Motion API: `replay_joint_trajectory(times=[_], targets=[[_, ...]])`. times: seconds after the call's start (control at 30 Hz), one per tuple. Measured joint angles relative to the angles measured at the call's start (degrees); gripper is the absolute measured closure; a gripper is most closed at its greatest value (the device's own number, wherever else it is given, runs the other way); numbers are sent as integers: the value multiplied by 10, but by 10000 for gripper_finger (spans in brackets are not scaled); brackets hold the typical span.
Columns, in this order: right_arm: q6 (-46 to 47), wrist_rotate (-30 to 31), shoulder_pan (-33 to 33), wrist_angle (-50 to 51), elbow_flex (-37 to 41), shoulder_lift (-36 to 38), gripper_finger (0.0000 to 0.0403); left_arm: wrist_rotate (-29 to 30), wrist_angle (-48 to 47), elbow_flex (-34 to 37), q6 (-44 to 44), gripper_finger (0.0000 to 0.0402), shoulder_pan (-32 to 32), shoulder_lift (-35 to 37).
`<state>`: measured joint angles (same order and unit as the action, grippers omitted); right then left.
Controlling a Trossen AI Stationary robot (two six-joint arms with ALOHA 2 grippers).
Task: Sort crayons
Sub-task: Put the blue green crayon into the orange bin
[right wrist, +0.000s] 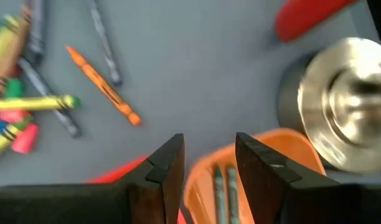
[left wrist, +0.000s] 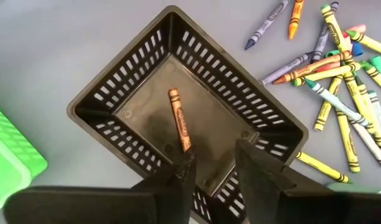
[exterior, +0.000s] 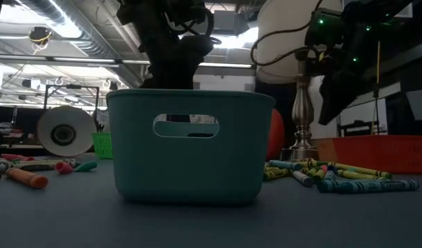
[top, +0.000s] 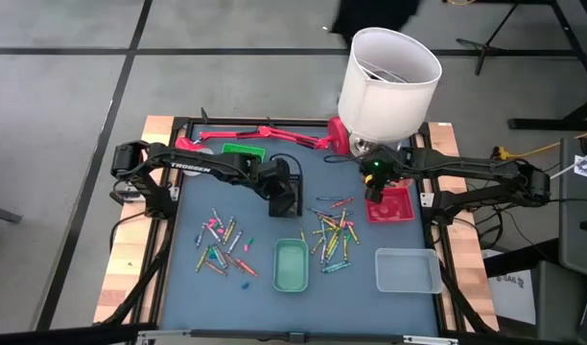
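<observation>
- left hand [left wrist: 212,171] fingers apart above black basket [left wrist: 125,102], brown crayon [left wrist: 179,118] lying loose inside
- right hand [right wrist: 209,155] fingers apart over red tray [top: 401,206]
- crayons [top: 334,233] scattered on table [top: 193,297]

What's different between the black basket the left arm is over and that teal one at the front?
The black basket has slotted, see-through walls; the teal bin has solid walls with one handle cutout. The black basket holds a single brown crayon; the overhead view shows nothing in the teal bin. The left gripper hangs above the black basket; none is over the teal one. Both are small and rectangular.
</observation>
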<state>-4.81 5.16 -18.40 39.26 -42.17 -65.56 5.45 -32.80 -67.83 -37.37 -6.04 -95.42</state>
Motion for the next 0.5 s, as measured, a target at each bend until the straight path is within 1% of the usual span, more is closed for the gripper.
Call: replay_joint_trajectory(times=[0.1, 0.23, 0.43, 0.5], targets=[[0, -24, 0, -33, 0, 0, 260, 0, 4, 0, 0, 297, 0, 0], [0, -50, 0, -76, 0, 0, 260, 0, 27, 0, 0, 294, 0, 0], [0, -100, 1, -115, 0, 0, 260, 0, 93, 0, 7, 294, 0, 0], [-1, -115, 1, -126, 0, 0, 260, 0, 114, 0, 26, 294, 0, 0]])
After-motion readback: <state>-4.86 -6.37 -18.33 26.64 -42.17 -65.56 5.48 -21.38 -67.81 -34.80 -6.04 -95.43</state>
